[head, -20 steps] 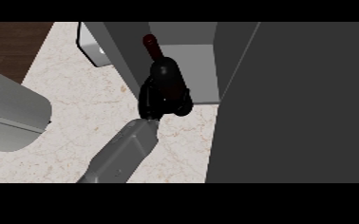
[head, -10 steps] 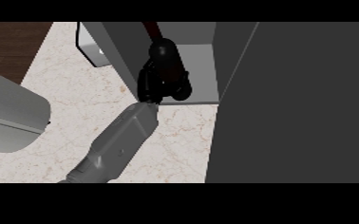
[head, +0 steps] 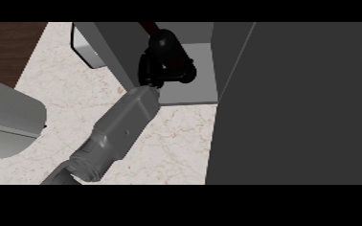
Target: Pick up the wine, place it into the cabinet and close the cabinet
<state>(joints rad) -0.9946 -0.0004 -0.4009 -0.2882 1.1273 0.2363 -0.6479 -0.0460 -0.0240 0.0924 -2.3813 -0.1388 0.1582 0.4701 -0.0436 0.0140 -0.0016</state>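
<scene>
A pale marbled counter [head: 180,134] fills the lower middle of the view. At its left edge sits a grey curved object [head: 17,122] (cut off by the frame, so what it is cannot be told). Dark wooden floor [head: 20,48] shows at upper left, beyond the counter.

The hand [head: 167,62] holds the wine [head: 150,28] inside the cabinet [head: 194,72], on the counter [head: 71,86].

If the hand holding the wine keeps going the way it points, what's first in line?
Probably the cabinet's inside: the hand, curled round the wine bottle, points into the open compartment. The back wall isn't visible, so depth is unclear.
</scene>
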